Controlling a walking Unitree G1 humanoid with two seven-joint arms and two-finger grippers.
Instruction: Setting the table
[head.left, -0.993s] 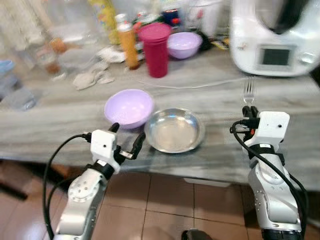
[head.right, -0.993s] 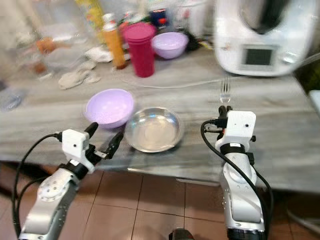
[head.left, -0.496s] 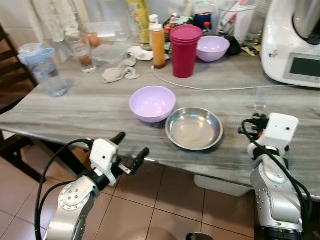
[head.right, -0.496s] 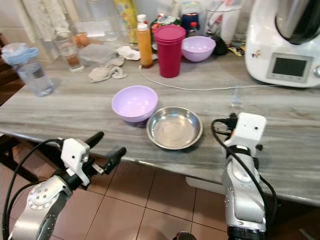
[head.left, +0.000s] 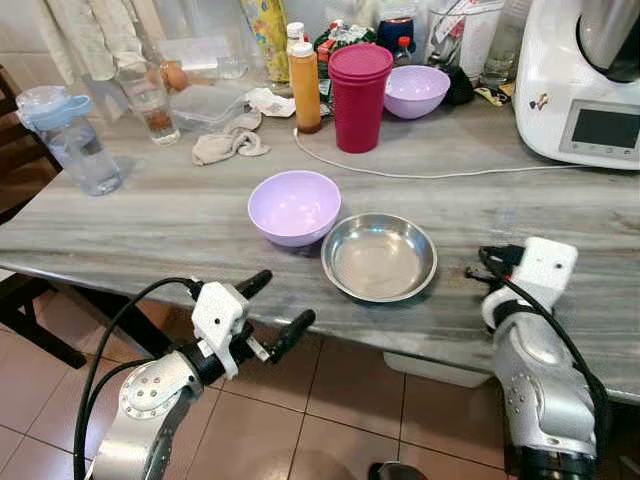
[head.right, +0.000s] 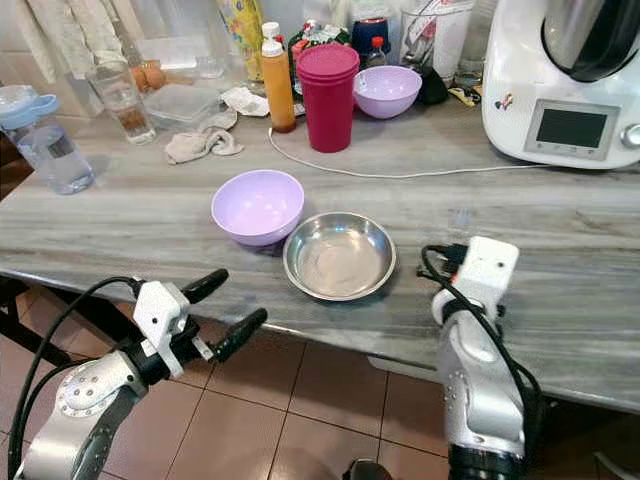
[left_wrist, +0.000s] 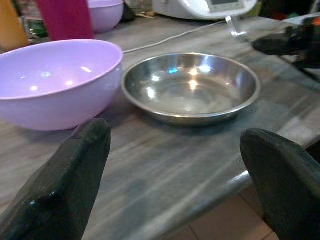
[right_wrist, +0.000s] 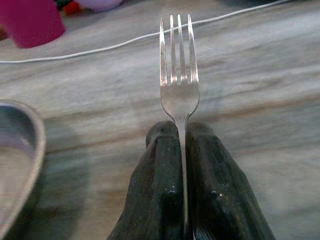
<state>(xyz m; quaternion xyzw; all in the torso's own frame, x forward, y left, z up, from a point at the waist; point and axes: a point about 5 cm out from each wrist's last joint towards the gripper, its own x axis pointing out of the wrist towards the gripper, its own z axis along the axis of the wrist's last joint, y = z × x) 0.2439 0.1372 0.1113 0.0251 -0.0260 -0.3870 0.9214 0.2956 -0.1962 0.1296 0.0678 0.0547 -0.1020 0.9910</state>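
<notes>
The grey marble-patterned table (head.left: 150, 215) stretched right across the head views, and at its back right corner sat a big white kitchen machine (head.left: 585, 80) with a small screen. Up the back stood a dark pink lidded tumbler (head.left: 359, 97), an orange sauce bottle (head.left: 305, 88) just beside it, and a lilac bowl (head.left: 417, 90) on the tumbler's other side. A white cable (head.left: 420, 175) trailed along the tabletop from the tumbler toward the machine. Far left, a water bottle with a blue lid (head.left: 72, 140), a drinking glass (head.left: 148, 100) and a crumpled cloth (head.left: 228, 146).

Centre stage: a second lilac bowl (head.left: 294, 206) and a shallow steel dish (head.left: 379, 256), rims touching or very nearly so, the dish nearer the robot's right.

The right gripper (right_wrist: 179, 135) hung over the table's near edge, right of the dish, fingers clenched tight on the handle of a fork (right_wrist: 178, 75), tines pointing out over the tabletop toward the cable.

The left gripper (head.left: 270, 305) hovered off the front edge of the table, below the bowl, its black fingers (left_wrist: 70, 180) spread wide with nothing between them, aimed at the bowl and dish.
</notes>
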